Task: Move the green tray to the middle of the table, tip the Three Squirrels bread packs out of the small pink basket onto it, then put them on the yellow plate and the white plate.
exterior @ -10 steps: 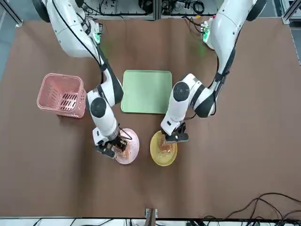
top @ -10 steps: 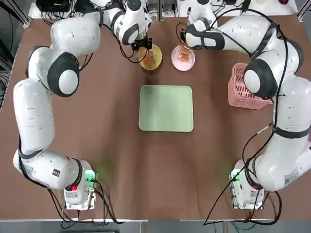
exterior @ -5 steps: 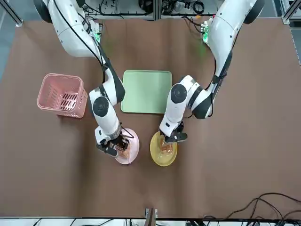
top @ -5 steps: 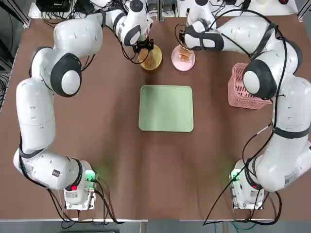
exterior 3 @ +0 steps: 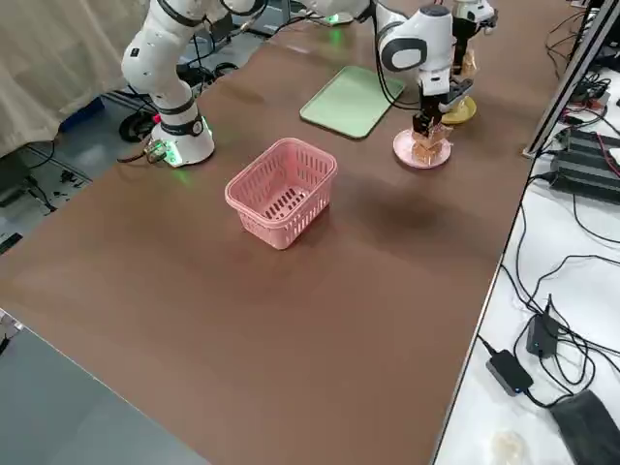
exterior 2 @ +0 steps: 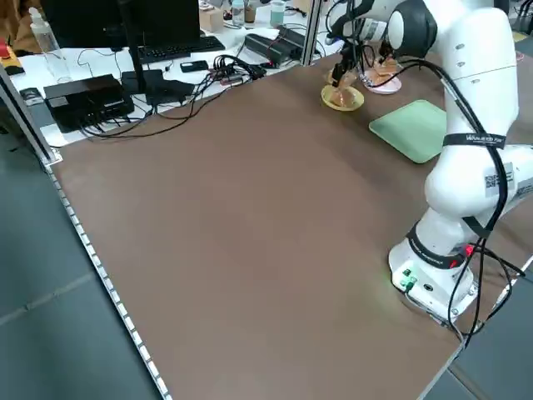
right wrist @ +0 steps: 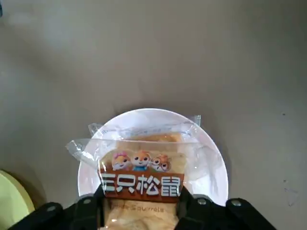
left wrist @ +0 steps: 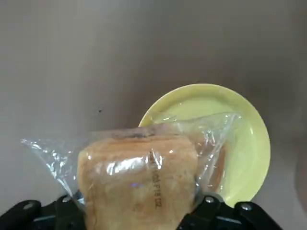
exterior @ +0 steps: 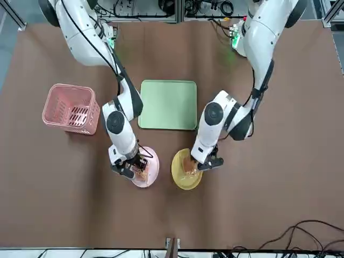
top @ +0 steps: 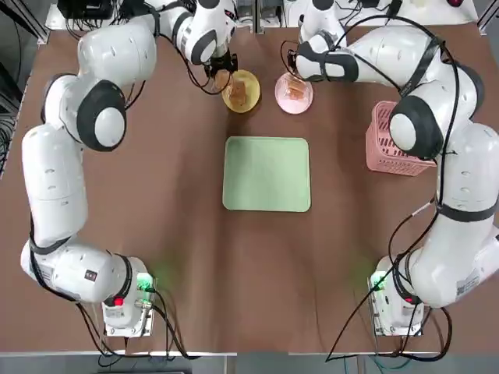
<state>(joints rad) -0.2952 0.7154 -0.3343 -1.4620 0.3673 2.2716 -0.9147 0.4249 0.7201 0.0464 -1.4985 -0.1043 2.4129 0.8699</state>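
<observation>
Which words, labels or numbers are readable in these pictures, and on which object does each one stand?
"三只松鼠": dark red label of the bread pack over the white plate.
Small line under it: partly hidden, seems to end in "Squirrels".
Printed code on the pack by the yellow plate: too blurred.

A broad dark brown table (exterior 2: 250, 217) fills most of the left side view. At its far end lie the yellow plate (exterior 2: 342, 98), the white plate (exterior 2: 385, 82) just beyond it, and the green tray (exterior 2: 412, 127) nearer the camera. The left claw (exterior 2: 341, 73) hangs over the yellow plate. A white arm base (exterior 2: 433, 275) stands at the near right edge. Cables, a keyboard (exterior 2: 171, 47) and black boxes (exterior 2: 87, 98) crowd the bench behind.
</observation>
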